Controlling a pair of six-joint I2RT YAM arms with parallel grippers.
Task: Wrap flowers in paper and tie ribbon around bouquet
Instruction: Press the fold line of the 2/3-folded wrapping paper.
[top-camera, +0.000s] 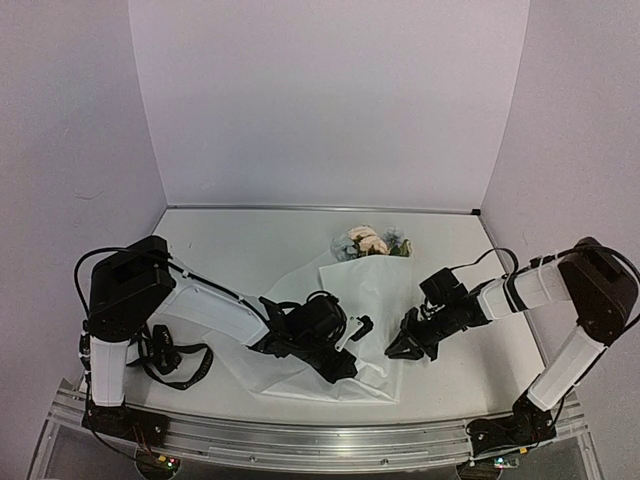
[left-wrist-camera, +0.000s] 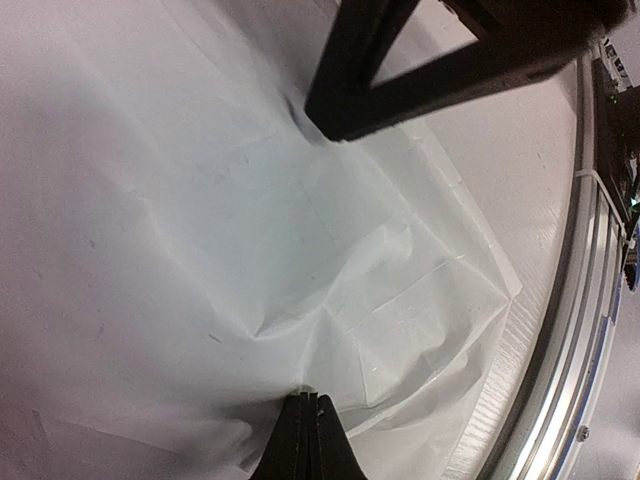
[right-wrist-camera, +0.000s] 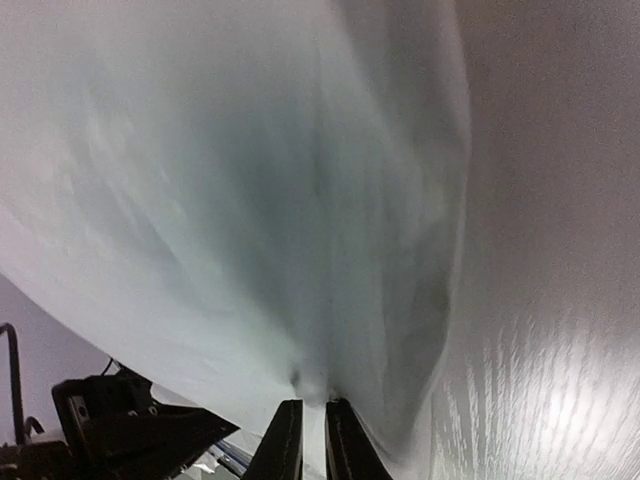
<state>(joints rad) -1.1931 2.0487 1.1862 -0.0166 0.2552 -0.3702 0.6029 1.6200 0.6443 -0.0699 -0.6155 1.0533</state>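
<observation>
Saw left gripper (left-wrist-camera: 305, 400) and right gripper (right-wrist-camera: 313, 408) both pinching the paper (left-wrist-camera: 200, 250); opposed pulls could tear it.

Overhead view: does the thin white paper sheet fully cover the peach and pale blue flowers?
No, the flowers show past the white paper sheet.

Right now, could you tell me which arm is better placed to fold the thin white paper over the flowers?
Likely the right: the right end effector pinches a lifted flap of thin white tissue paper, while the left end effector pinches paper low near the metal rail.
</observation>
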